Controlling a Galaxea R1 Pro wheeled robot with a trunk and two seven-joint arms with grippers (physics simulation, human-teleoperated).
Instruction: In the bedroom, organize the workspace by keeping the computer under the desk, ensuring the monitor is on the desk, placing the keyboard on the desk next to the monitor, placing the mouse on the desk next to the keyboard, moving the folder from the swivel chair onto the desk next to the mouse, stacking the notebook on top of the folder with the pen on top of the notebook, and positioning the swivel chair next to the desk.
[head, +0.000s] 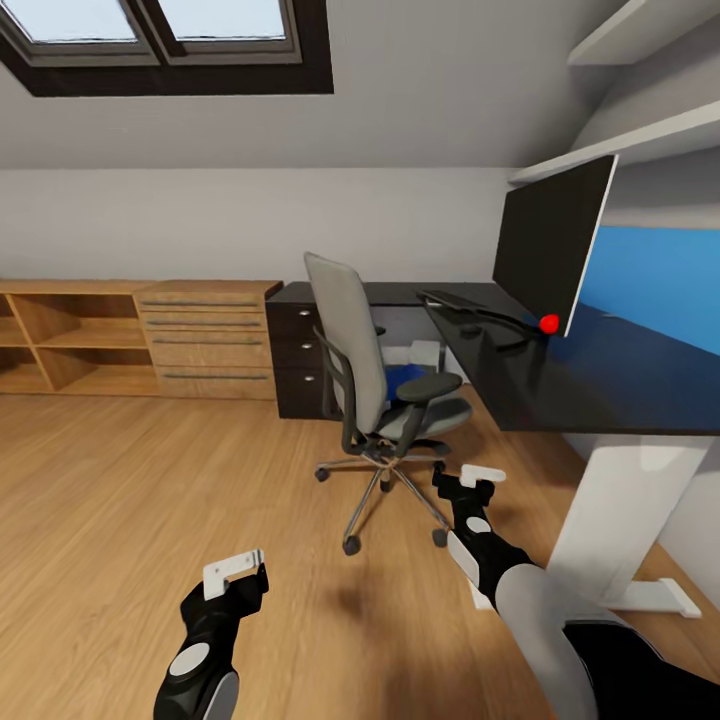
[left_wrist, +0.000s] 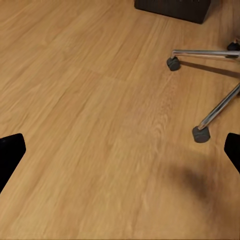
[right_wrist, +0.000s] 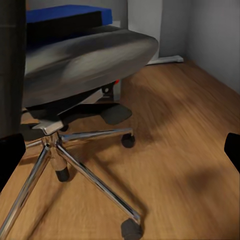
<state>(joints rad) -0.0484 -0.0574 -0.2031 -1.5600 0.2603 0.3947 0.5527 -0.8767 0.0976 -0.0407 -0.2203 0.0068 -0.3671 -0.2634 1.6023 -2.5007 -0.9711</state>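
Left gripper (head: 236, 568): nearest, at about 7 o'clock in the head view. It hangs over the bare wooden floor (head: 150, 500). Its fingers (left_wrist: 11, 150) are spread wide apart and hold nothing.
Right gripper (head: 468, 482): at about 5 o'clock, low, just beside the chair's legs. Its jaws are wide open too, with nothing between them.
Swivel chair (head: 370, 390): near the middle, on the floor, tucked close to the desk. Its tall grey back is on its left side. The shiny legs and little wheels (right_wrist: 75, 165) show in the right wrist view.
Folder (head: 405, 378): bright blue, lying flat on the chair seat.
Desk (head: 600, 380): black and shiny, at 3 o'clock, past the chair, with a white leg.
Monitor (head: 550, 250): stands on the desk at 2 o'clock, with a red dot at its bottom corner.
Keyboard (head: 462, 302): dark and flat, on the desk just beside the monitor.
Wooden shelves (head: 130, 340): far away at 9 o'clock, by the grey wall.
Skylight (head: 160, 30): up at 11 o'clock.
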